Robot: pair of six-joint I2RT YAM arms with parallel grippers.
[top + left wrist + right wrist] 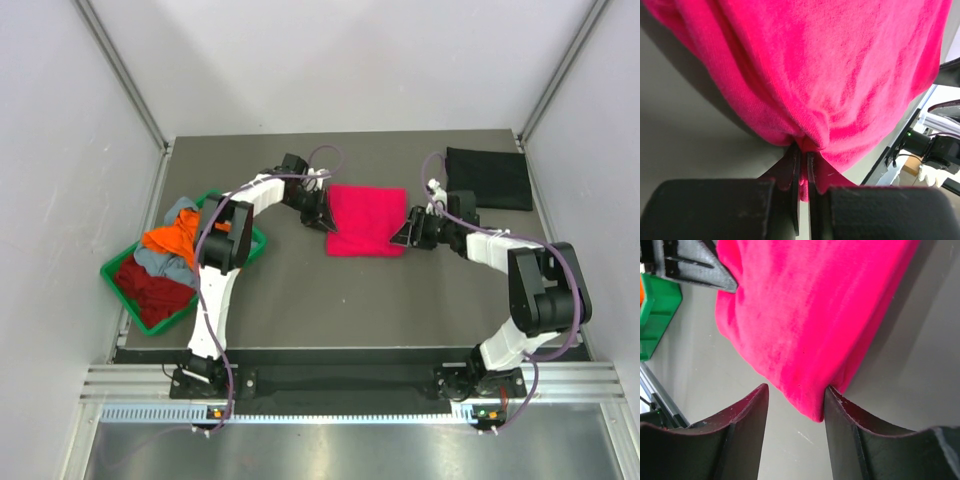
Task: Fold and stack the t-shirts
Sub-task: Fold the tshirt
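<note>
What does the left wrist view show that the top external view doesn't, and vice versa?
Left wrist only: close up, the left gripper has its jaws pinched shut on a bunched fold of the pink t-shirt.
Top external only: the green tray holding the orange t-shirt, dark red t-shirt and grey-blue t-shirt, and the folded black t-shirt at the far right.
Both: the pink t-shirt over the dark table.

Pink tee (367, 220) folded mid-table, black tee (488, 178) flat far right (orange tee (172, 238), grey-blue tee (163, 263), dark red tee (155, 292) heaped left)
</note>
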